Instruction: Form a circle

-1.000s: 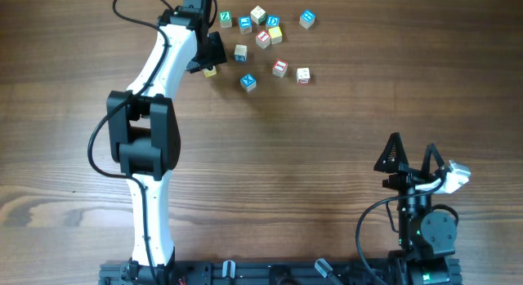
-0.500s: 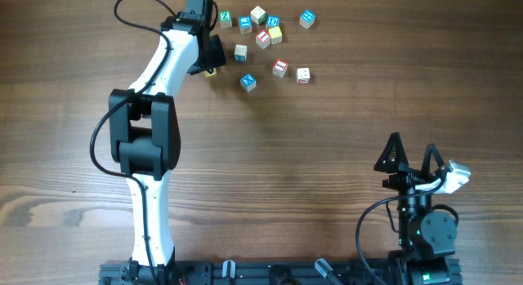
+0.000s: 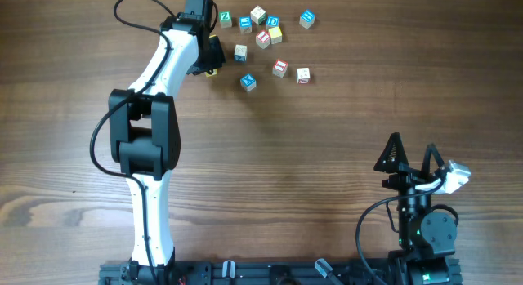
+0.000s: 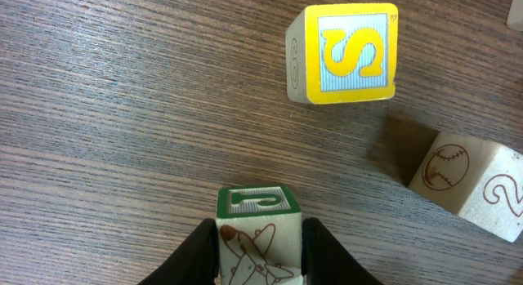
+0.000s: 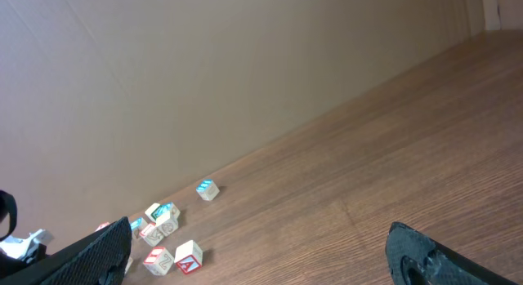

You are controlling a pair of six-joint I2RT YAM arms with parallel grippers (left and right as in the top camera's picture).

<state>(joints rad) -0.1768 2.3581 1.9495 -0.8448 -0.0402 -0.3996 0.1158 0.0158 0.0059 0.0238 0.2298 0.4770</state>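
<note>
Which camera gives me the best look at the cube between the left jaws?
Left wrist: the green-edged cube fills the foreground, with the jaws against both its sides. Overhead shows only a sliver of it; the right wrist view is too distant to pick it out.

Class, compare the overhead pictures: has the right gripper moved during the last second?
No. The right gripper sits at the same spot above the black rail, its fingers spread wide as before.

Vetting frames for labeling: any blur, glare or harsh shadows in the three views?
Overhead: even light, sharp, no glare, cubes tiny. Left wrist: grain and S cube crisp; dark shadow beside the baseball cube; green cube cropped at the bottom edge. Right wrist: own fingers dark and soft, cubes far, small.
</note>
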